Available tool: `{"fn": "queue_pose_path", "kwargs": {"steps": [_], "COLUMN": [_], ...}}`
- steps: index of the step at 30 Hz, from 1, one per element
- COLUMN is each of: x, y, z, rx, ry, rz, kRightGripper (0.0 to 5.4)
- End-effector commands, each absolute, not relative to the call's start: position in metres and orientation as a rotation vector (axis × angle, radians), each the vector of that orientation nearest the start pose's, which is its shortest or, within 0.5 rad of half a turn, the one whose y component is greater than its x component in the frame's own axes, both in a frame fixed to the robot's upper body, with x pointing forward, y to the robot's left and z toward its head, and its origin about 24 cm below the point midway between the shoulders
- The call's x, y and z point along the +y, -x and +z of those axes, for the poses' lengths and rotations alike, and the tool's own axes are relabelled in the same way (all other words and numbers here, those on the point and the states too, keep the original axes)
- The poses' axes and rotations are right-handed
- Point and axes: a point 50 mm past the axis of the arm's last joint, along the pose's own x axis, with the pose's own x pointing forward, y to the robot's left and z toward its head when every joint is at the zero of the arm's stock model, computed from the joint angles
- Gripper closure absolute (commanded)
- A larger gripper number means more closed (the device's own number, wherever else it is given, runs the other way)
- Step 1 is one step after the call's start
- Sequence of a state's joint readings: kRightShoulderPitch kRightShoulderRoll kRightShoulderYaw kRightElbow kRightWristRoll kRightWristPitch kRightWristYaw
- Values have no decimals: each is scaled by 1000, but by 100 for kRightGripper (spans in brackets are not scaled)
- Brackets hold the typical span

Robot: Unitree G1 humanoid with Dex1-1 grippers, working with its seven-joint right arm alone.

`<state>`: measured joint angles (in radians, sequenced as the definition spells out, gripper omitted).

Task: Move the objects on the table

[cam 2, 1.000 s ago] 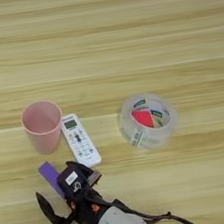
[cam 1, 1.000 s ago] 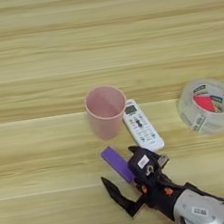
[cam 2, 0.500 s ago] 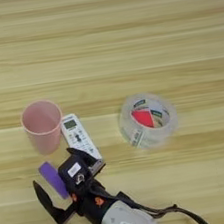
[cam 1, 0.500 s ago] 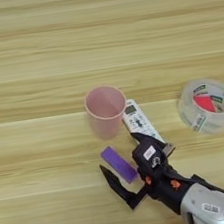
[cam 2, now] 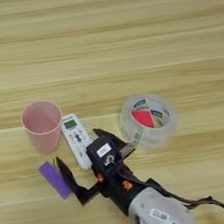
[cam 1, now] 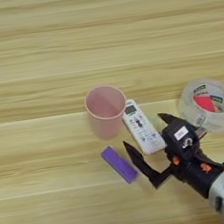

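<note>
Looks like a test bench or lab tabletop rather than a lived-in room. Only a light yellowish wooden table [cam 1: 35, 54] with horizontal grain and plank lines in sight, filling both views. Scattered on it, a few unrelated household items: pink plastic cup [cam 1: 105, 110], slim white remote with small screen [cam 1: 142, 127], clear tape roll with red core [cam 1: 207, 104], small purple rectangular block [cam 1: 119, 164]. No walls or furnishings visible to settle it further.

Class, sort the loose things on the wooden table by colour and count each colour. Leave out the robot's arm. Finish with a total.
Pink: 1, the cup
White: 1, the remote
Purple: 1, the block
Clear with a red core: 1, the tape roll
Total: 4
</note>
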<state>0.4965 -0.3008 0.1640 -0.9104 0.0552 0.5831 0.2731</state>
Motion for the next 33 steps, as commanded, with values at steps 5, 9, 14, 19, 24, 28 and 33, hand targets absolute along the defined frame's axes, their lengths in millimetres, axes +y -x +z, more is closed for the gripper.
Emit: {"fn": "queue_pose_path", "kwargs": {"steps": [5,9,14,19,24,28,33], "x": [-172,-190,-210,-223,-247,-260,-273], "y": [-154,-163,-175,-182,-192,-194,-197], "z": [123,126,121,116,111,107,104], "rx": [105,96,105,98,81,79,96], "ry": [205,213,231,213,209,195,180], "rz": [320,241,149,79,-70,-131,-190], "kRightGripper": [2,2,2,2,2,2,2]}}
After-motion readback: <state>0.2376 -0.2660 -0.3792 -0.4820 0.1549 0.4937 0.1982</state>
